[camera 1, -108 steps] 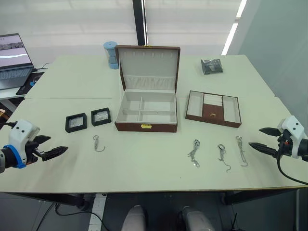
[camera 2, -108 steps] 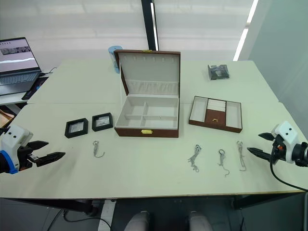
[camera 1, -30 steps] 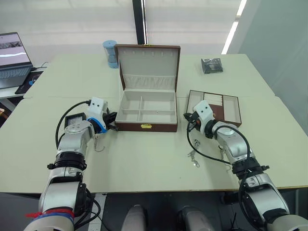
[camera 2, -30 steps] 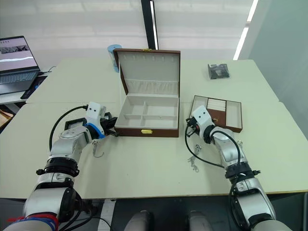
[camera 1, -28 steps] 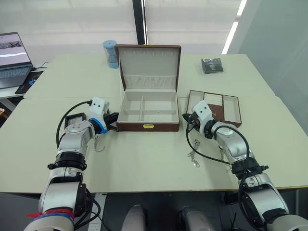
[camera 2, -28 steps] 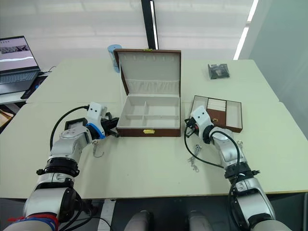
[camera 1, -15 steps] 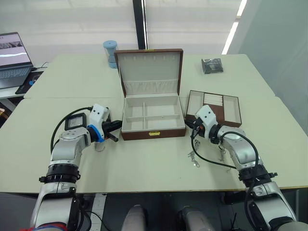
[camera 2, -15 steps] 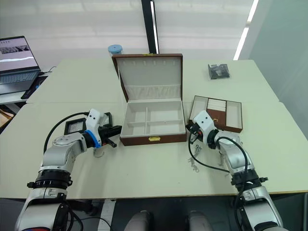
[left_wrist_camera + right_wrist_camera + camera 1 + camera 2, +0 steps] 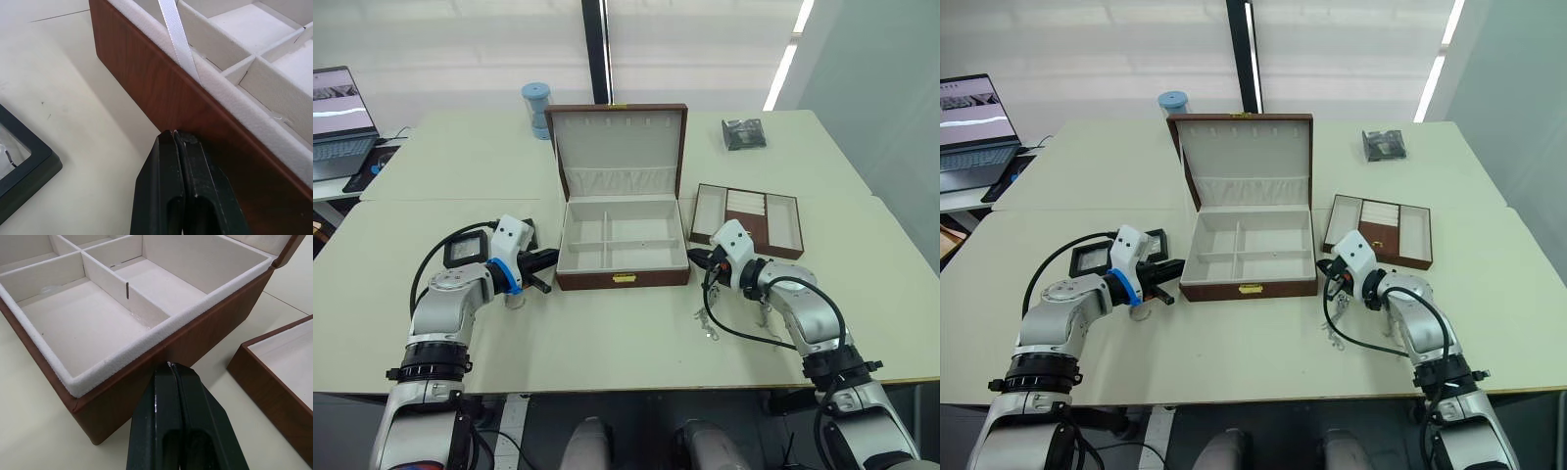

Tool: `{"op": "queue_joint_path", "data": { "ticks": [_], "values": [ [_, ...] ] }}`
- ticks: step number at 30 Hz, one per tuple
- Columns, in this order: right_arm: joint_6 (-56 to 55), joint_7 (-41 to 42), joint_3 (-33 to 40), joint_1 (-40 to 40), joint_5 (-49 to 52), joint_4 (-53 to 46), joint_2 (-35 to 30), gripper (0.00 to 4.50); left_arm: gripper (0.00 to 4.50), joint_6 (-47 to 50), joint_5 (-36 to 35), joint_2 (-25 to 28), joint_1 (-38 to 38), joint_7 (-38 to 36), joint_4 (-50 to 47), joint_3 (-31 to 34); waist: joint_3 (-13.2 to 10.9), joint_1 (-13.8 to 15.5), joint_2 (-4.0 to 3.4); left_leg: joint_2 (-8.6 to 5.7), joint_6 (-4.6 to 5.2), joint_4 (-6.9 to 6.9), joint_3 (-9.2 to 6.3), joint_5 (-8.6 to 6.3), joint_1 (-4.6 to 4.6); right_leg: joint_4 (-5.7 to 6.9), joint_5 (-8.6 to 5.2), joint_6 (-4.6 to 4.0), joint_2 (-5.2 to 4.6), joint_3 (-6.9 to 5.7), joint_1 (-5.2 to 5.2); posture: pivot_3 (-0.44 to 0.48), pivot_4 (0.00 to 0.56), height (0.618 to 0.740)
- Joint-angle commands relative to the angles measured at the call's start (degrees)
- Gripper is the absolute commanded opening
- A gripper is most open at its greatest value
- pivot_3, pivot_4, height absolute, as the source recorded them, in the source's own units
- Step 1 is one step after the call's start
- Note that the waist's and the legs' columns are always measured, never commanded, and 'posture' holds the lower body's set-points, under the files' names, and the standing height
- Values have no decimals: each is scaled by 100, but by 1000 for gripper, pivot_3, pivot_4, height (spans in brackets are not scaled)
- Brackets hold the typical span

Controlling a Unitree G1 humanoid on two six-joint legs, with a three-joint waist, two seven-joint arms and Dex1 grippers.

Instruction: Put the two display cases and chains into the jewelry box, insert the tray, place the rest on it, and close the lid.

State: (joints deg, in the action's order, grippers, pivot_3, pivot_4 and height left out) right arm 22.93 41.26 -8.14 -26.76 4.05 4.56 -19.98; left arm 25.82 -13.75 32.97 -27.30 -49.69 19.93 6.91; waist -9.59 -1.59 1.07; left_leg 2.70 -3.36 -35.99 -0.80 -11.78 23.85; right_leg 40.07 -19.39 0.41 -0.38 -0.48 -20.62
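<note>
The jewelry box (image 9: 622, 279) sits open mid-table, its lid (image 9: 619, 137) upright and its cream compartments empty. My left gripper (image 9: 548, 258) is shut, its fingertips (image 9: 172, 135) against the box's left side wall. My right gripper (image 9: 694, 258) is shut too, tips (image 9: 170, 366) against the box's right side wall. One display case (image 9: 465, 250) lies left of my left wrist; a second (image 9: 1153, 237) peeks out behind it. The tray (image 9: 747, 220) rests right of the box. A chain (image 9: 707, 323) lies under my right forearm, another (image 9: 514, 300) under my left arm.
A dark crinkly packet (image 9: 744, 134) lies at the back right. A blue cup (image 9: 536, 98) stands behind the lid, and a laptop (image 9: 337, 122) is at the far left. A white ribbon (image 9: 176, 39) runs from the box's rim to the lid.
The jewelry box has slid nearer to me and slightly right, pressed between both shut grippers, which drew back with it. The tray stayed put.
</note>
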Motion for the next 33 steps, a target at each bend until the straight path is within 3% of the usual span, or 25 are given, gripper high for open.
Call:
{"op": "queue_joint_path", "data": {
  "ticks": [1, 33],
  "values": [
    [-33, 232, -275, -29, 184, -316, 163, 0, 17, -84, -113, -116, -36, -215, -203, -202, 0, 0, 0, 0, 0, 0, 0, 0, 0, 0, 0, 0, 0, 0, 0, 0, 150, 740],
    [-55, 254, -143, 106, 187, -326, 94, 0, 17, -103, -93, -6, -55, -71, -192, -15, 0, 0, 0, 1, 0, 0, 0, 0, 0, 0, 0, 0, 14, 1, 0, 0, 150, 740]
  ]
}}
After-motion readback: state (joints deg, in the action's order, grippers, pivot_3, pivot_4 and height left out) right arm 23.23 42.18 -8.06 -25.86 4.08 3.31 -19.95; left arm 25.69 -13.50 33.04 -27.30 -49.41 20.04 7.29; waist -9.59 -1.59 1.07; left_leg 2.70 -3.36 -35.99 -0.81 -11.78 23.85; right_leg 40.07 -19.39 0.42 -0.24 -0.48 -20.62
